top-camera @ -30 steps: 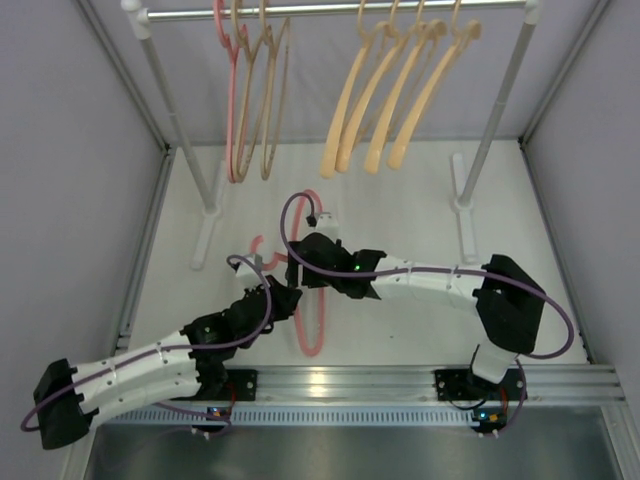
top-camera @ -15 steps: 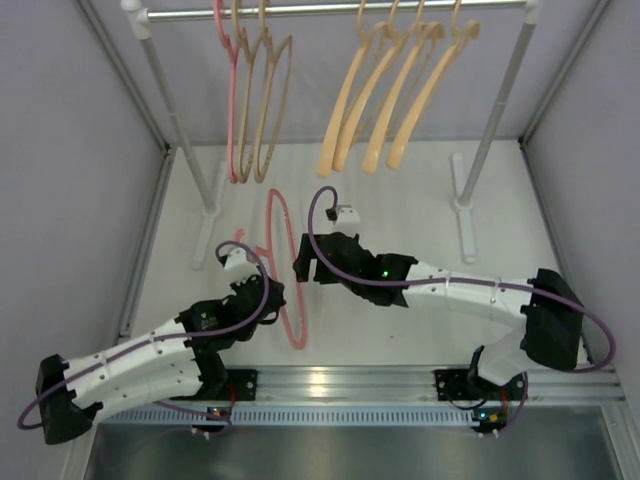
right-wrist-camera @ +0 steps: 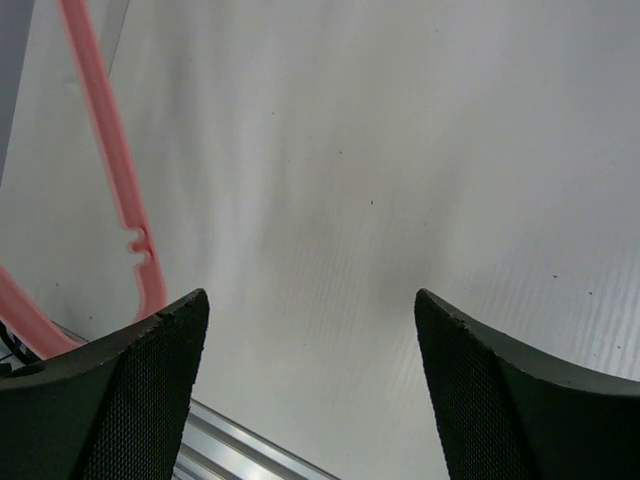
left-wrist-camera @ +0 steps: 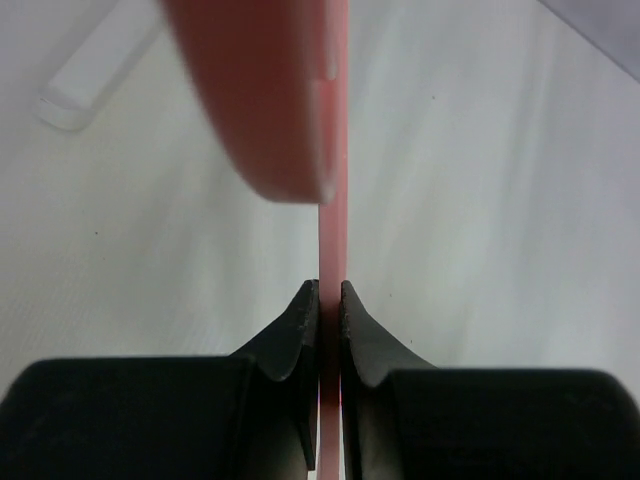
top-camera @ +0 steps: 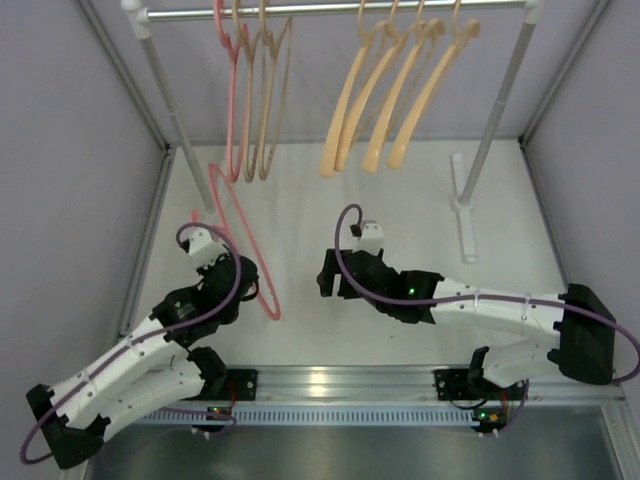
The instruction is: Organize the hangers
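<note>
My left gripper (top-camera: 243, 277) is shut on a pink hanger (top-camera: 243, 240) and holds it up at the left, below the rail; in the left wrist view the pink bar (left-wrist-camera: 331, 230) is pinched between the black fingers. My right gripper (top-camera: 322, 280) is open and empty over the white floor in the middle; its view shows the same pink hanger (right-wrist-camera: 110, 170) off to its left. On the grey rail (top-camera: 330, 9) hang one pink hanger (top-camera: 232, 110), two beige-tan hangers (top-camera: 262, 110) and several peach-orange hangers (top-camera: 385, 100).
The rail stands on two white posts (top-camera: 170, 100) (top-camera: 497, 100) with flat feet (top-camera: 463, 205) on the floor. Grey walls close in both sides. An aluminium frame rail (top-camera: 400, 380) runs along the near edge.
My left gripper has carried the pink hanger up and to the left, off the floor. My right gripper has let go of it and drawn back to the right, open.
</note>
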